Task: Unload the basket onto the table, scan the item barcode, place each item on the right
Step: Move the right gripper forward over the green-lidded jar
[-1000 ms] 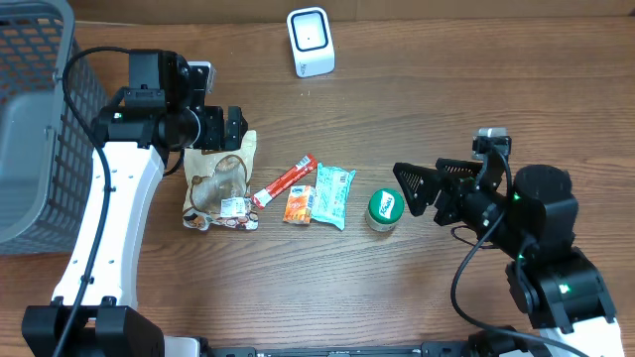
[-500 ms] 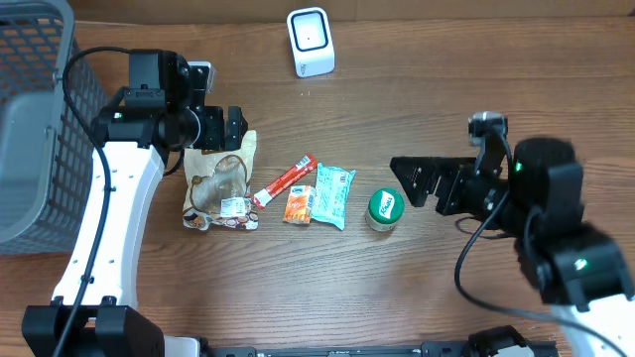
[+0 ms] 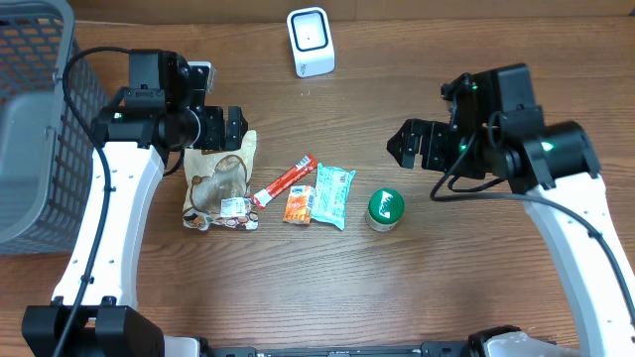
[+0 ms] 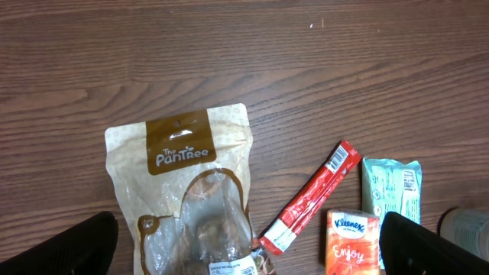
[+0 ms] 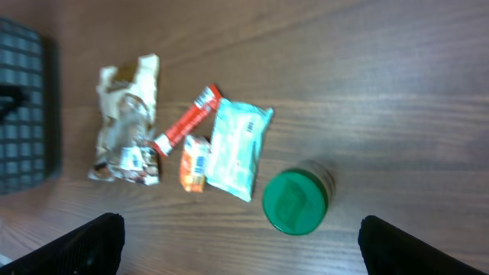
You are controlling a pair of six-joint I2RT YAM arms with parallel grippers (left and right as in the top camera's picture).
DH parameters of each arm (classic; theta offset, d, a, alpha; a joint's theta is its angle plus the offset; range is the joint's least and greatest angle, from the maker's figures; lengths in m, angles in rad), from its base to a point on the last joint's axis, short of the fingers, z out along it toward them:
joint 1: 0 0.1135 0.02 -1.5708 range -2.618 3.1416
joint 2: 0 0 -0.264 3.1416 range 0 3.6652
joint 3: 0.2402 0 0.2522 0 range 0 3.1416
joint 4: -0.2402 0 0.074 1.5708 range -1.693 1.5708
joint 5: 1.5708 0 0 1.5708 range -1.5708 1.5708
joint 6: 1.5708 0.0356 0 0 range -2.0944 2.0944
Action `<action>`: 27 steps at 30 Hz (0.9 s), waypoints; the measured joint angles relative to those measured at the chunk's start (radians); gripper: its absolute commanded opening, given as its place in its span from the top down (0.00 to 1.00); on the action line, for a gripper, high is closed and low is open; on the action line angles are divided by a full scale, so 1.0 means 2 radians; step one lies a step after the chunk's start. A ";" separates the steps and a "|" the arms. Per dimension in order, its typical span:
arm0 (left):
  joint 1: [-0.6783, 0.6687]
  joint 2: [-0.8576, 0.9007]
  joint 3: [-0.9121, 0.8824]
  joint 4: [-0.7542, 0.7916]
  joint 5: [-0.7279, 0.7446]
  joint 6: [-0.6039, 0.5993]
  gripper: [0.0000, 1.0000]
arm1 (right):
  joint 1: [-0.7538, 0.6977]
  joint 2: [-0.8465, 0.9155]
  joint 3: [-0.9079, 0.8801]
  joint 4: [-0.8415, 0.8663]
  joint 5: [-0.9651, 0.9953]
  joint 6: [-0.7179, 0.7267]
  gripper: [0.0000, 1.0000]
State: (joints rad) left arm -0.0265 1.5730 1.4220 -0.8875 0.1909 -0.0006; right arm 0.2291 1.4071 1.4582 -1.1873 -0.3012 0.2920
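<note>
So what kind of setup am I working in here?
Probably a mock checkout: a small white box-shaped barcode scanner, a grey plastic mesh basket and a row of packaged groceries on a wooden table.

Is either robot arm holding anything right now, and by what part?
Nothing is held. The left fingers stand open above the brown snack pouch; the right fingers stand open in the air, clear of the green-lidded jar.

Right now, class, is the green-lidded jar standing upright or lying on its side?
Upright. The jar shows its whole round green lid to the overhead camera and to the right wrist camera.
</note>
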 measured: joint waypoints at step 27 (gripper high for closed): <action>0.000 0.000 0.000 0.000 0.000 0.000 0.00 | 0.103 0.070 -0.055 -0.002 0.166 0.105 0.01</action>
State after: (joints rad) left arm -0.0265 1.5730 1.4220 -0.8875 0.1909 -0.0006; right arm 0.4343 1.5467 1.3476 -1.1908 0.0311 0.5014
